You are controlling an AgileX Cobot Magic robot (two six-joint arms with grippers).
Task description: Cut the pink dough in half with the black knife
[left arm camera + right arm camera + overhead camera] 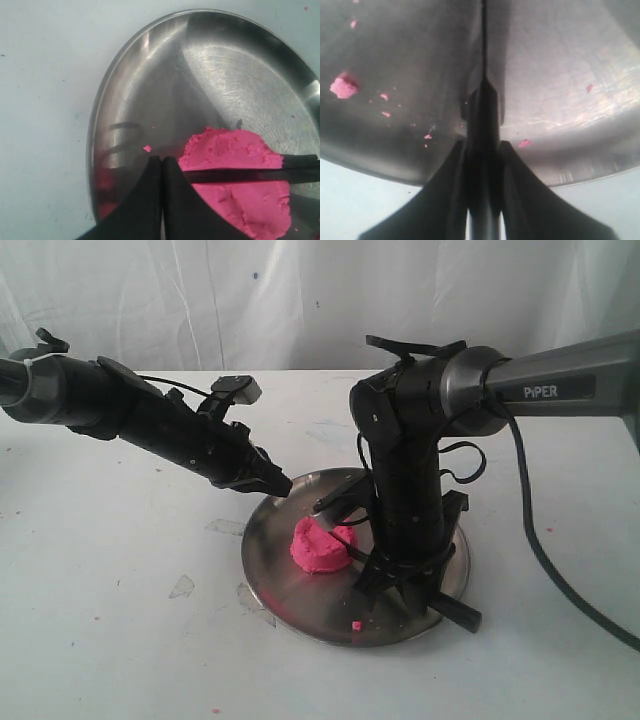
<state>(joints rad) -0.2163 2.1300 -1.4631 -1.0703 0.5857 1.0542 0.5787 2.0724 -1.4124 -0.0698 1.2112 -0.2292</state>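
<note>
The right gripper [482, 165] is clenching its fingers [451, 195] around the handle of the black knife [250, 175], with the blade running straight out ahead of them over the steel plate [280, 590]. In the left wrist view that blade is lying across the pink dough [240, 190], near the middle of the lump, and appears to be pressing into its top. The dough is sitting on the plate a little toward the left arm's side, in one piece as far as can be seen.

The left gripper [161, 165] is hanging just beside the dough with its fingers [145, 200] pressed together and grasping nothing, tips close above the plate.

The main risk, in my judgement, is the dough sliding or sticking. It is soft, the plate is smooth, and nothing is pinning the lump, so a push that is not straight down could be dragging it sideways and giving uneven halves. The plate itself could also be shifting on the worktop [120, 620], since neither arm is holding it. Dough clinging to the blade might be lifting with it on withdrawal.

Room is tight: the left fingertips are sitting near the knife's point, so sawing forward could be bringing the two together. The plate's raised rim is limiting travel low down, while the worktop around it is offering space. Small pink crumbs [342, 86] are lying scattered on the plate.
</note>
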